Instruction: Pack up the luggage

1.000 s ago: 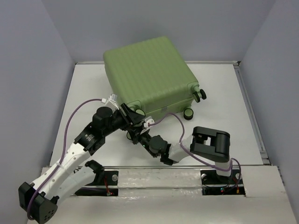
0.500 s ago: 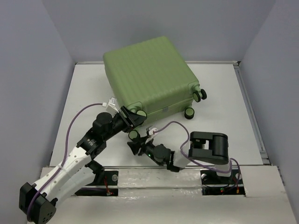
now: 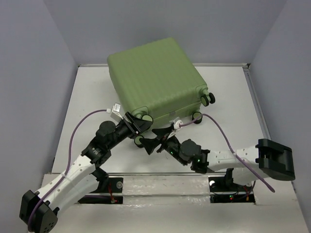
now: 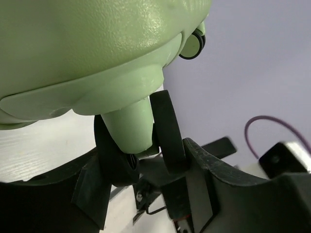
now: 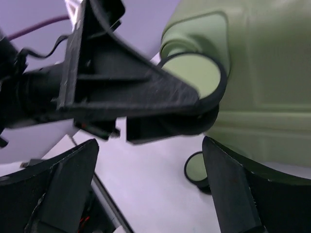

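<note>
The left gripper [image 3: 139, 122] is straddling a wheel [image 4: 165, 126] at the near-left corner of the luggage [image 3: 155, 73], with one finger on each side of the double caster. The jaws of the right gripper [image 3: 155, 141] are standing wide apart with nothing between them. They are just beside that same corner and near a second wheel [image 3: 140, 141], which is sitting low by the table [image 3: 97, 92].

The luggage is lying closed on its broad side at the far middle of the table, its wheeled end facing the near edge. I am judging it stiff and rather heavy for these arms. The ribbed shell looks smooth and is likely slipping under the fingers. The wheels and their stems are giving the only narrow holds I can see; no handle is showing.

The left arm [image 3: 92, 155] is reaching forward and rightward from the near-left corner. The right arm [image 3: 228, 158] is stretching low along the near edge toward the left, so the two wrists are almost meeting.
</note>
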